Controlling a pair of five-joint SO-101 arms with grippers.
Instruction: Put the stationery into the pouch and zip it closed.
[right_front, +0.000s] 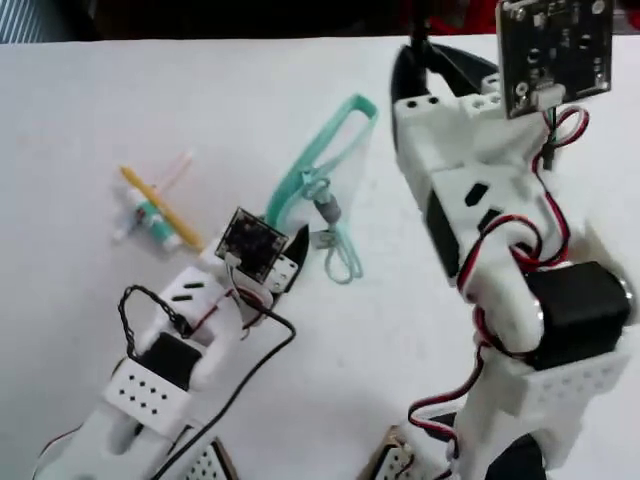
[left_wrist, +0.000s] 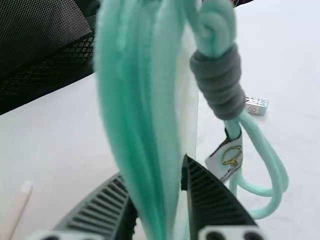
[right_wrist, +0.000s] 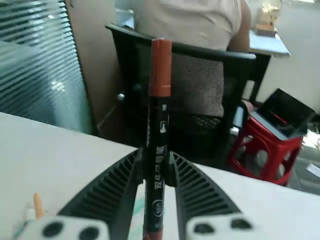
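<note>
A clear pouch (right_front: 325, 160) with teal edging stands on edge mid-table. My left gripper (right_front: 288, 256) is shut on its near end; in the left wrist view both jaws pinch the teal rim (left_wrist: 145, 100), beside the grey zipper pull (left_wrist: 220, 85) and its cord loop (left_wrist: 265, 170). Raised at the table's far edge, my right gripper (right_front: 432, 62) is shut on a black marker (right_wrist: 157, 140) with a brown cap, held upright between the jaws. A yellow pencil (right_front: 160, 208), a pale pen (right_front: 172, 168) and a small white-green item (right_front: 150, 218) lie left of the pouch.
A small silver tag (right_front: 320, 238) lies by the cord loop (right_front: 345, 260). The right arm's body (right_front: 520, 300) takes up the table's right side. The table's far edge (right_front: 200, 42) runs along the back, with a black mesh chair (right_wrist: 200, 85) behind it.
</note>
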